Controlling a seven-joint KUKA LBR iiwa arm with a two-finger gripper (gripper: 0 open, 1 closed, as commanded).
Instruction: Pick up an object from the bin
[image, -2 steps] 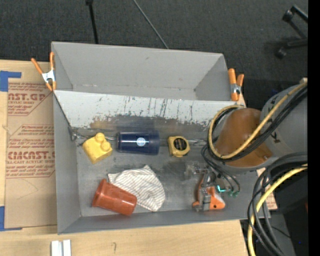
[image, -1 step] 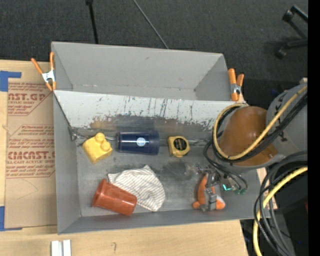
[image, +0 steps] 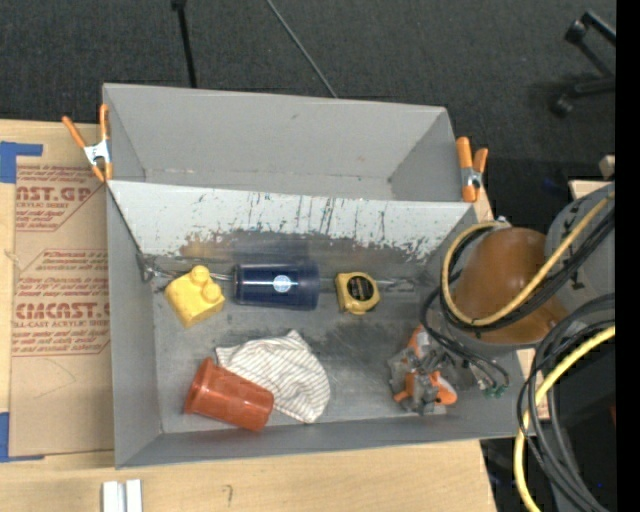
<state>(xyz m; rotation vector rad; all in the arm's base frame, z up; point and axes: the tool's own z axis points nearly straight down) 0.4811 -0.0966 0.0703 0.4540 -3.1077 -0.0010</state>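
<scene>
Orange-covered wrist (image: 505, 285) and gripper (image: 424, 382) at near-right corner of grey bin (image: 280, 140)

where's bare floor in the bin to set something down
Widest bare patch of bin floor: between the striped cloth and the gripper, in front of the yellow tape measure. Crowded along the back wall (yellow block, dark blue bottle, tape measure) and front left around the orange cup.

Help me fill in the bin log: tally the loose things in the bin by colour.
Yellow: 2 (toy block, tape measure)
Dark blue: 1 (bottle, lying on its side)
Orange-red: 1 (cup, on its side)
White: 1 (crumpled cloth)
Total: 5
</scene>
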